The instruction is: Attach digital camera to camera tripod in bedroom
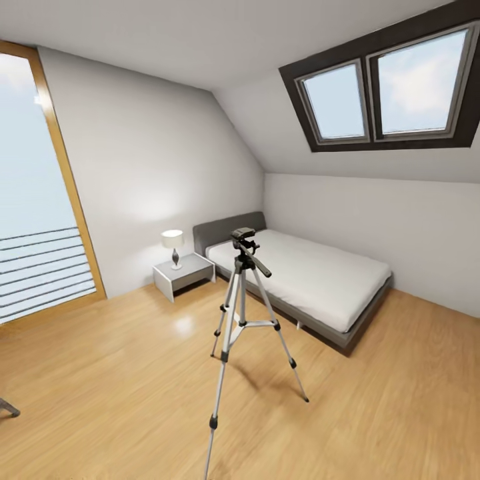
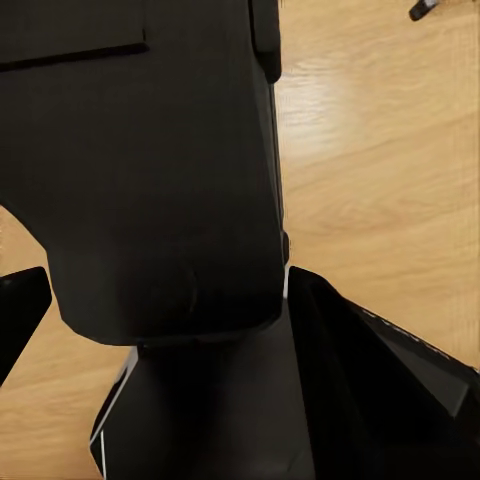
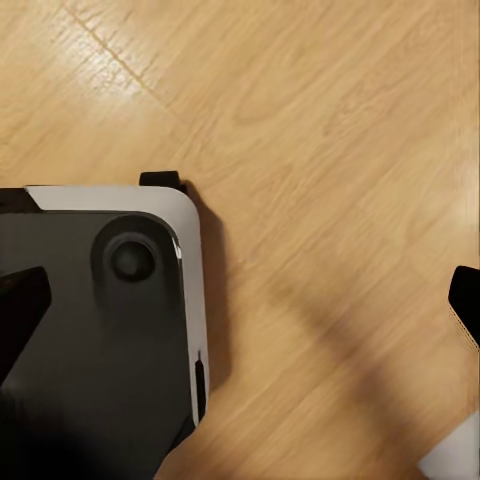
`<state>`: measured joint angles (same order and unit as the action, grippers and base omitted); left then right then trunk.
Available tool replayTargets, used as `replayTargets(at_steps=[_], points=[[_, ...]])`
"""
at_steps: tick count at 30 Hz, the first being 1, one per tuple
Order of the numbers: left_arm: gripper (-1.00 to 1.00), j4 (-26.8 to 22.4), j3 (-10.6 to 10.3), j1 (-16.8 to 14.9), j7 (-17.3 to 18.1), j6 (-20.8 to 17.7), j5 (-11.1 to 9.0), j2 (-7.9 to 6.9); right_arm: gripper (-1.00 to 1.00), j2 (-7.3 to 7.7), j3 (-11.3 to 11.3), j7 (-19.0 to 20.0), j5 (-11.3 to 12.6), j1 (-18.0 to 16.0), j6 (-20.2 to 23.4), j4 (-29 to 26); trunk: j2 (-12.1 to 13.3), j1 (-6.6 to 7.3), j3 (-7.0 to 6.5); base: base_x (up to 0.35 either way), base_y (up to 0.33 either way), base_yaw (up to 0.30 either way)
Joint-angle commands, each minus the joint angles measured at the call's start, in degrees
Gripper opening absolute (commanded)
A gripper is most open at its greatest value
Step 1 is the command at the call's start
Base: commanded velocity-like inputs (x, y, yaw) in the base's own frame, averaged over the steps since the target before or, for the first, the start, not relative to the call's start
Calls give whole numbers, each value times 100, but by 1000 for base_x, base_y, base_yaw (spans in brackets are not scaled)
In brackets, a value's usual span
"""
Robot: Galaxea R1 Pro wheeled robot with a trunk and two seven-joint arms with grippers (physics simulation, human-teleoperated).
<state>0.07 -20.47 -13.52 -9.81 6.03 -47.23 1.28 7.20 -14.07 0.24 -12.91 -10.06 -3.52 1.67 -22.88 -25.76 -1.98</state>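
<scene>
Three silver legs planted on the wood floor (image 1: 120,373): the tripod (image 1: 241,313) stands dead centre, nearest leg running toward 6 o'clock. Beyond it at 1 o'clock sits the bed (image 1: 313,280), with a nightstand (image 1: 183,273) and lamp (image 1: 173,247) at 11. Whether either claw is open or closed, I cannot tell.

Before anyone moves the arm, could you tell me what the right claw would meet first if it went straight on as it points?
Probably the light wood floor; the robot's own dark base lies to one side. Depth is unclear.
</scene>
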Motion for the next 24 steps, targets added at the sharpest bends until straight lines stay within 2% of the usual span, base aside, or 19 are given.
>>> replayTargets(at_steps=[1, 24], points=[[-100, 1, -52, -2, -22, 8, -24, 1, 100, 5, -48, 3, -53, -4, -34, 18, -3, -2, 2, 0, 0, 281], [-100, -7, -53, -2, -56, 10, -28, -9, 100, -7, -43, 2, -54, -4, -35, 18, -3, -2, 2, 0, 0, 281]])
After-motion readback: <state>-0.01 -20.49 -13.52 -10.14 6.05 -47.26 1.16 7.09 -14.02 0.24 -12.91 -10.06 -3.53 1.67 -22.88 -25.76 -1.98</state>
